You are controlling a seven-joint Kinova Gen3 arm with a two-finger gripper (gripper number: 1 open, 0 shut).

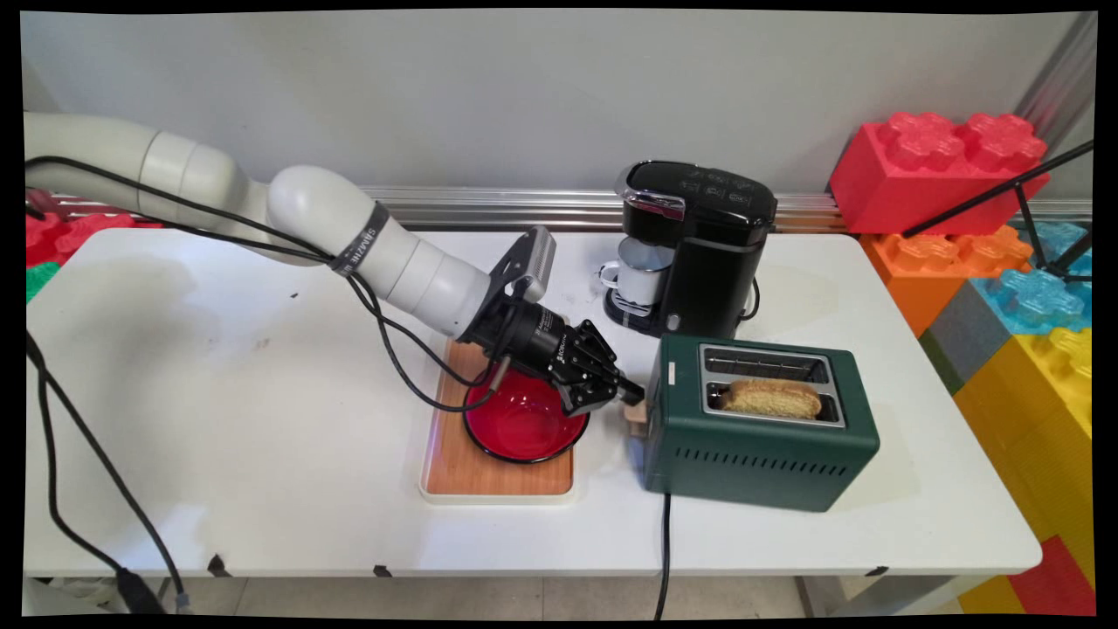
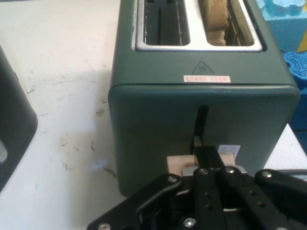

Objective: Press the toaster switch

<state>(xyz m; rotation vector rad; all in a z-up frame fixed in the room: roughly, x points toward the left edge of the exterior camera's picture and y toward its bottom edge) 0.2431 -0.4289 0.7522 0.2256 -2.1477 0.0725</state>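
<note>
My gripper (image 1: 631,390) is at the left end of a dark green two-slot toaster (image 1: 760,437), fingers shut and tips resting on its pale beige lever (image 1: 636,418). In the hand view the shut fingertips (image 2: 206,153) lie over the lever (image 2: 177,163), low in the vertical slot of the toaster (image 2: 158,129). A slice of toast (image 1: 773,397) stands in the near slot, its top showing above the rim; the hand view shows the toast (image 2: 216,19) in the right slot. The other slot is empty.
A red bowl (image 1: 524,428) sits on a wooden tray (image 1: 489,472) under my wrist. Behind the toaster stands a black coffee machine (image 1: 699,245) with a white mug (image 1: 638,271) in it. Big toy bricks (image 1: 943,166) are stacked at the right. The toaster's cable (image 1: 664,550) hangs over the front edge.
</note>
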